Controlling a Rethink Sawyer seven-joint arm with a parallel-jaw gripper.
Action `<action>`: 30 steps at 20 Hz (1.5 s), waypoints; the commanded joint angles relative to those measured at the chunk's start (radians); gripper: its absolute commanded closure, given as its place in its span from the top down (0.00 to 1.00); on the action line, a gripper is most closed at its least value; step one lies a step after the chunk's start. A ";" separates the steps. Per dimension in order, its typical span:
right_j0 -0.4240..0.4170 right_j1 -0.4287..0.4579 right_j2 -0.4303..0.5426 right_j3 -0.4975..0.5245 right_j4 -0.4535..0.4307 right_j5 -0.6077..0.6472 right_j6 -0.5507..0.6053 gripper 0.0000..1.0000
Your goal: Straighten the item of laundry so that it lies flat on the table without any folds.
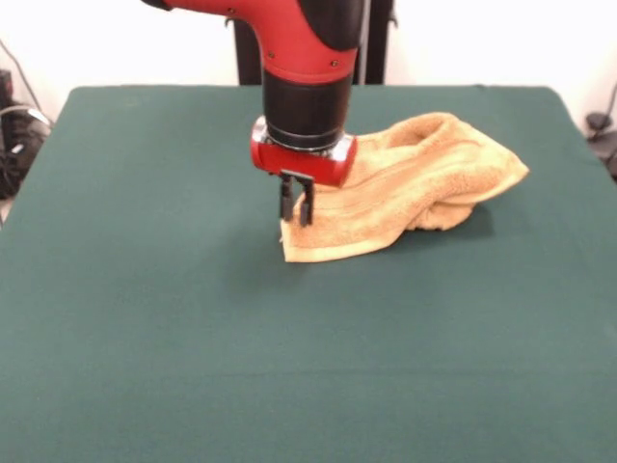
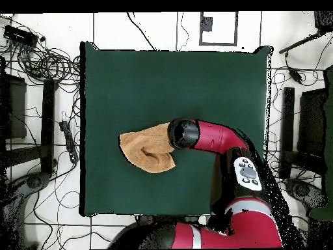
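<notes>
The item of laundry point(image 1: 415, 183) is an orange-tan terry towel, bunched and folded over itself on the dark green table point(image 1: 145, 318), right of centre in the front view. My gripper point(image 1: 297, 220) comes straight down at the towel's left corner. Its two dark fingers stand close together, pinched on the towel's edge, which rises a little toward them. In the overhead view the towel point(image 2: 146, 151) lies as a crumpled lump left of the table's point(image 2: 130, 78) middle. There the arm's wrist point(image 2: 184, 133) covers the towel's right end and hides the fingers.
Bare green cloth surrounds the towel on all sides, widest toward the front and left in the front view. Cables and stands point(image 2: 39, 65) lie on the floor beyond the table's edges.
</notes>
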 commanded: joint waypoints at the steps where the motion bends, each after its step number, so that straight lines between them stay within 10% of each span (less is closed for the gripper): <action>1: 0.024 0.025 0.103 0.067 -0.041 -0.043 0.031 1.00; 13: 0.027 0.038 0.116 0.064 -0.020 -0.031 0.061 1.00; 30: 0.086 0.338 0.090 -0.111 -0.003 -0.155 0.127 1.00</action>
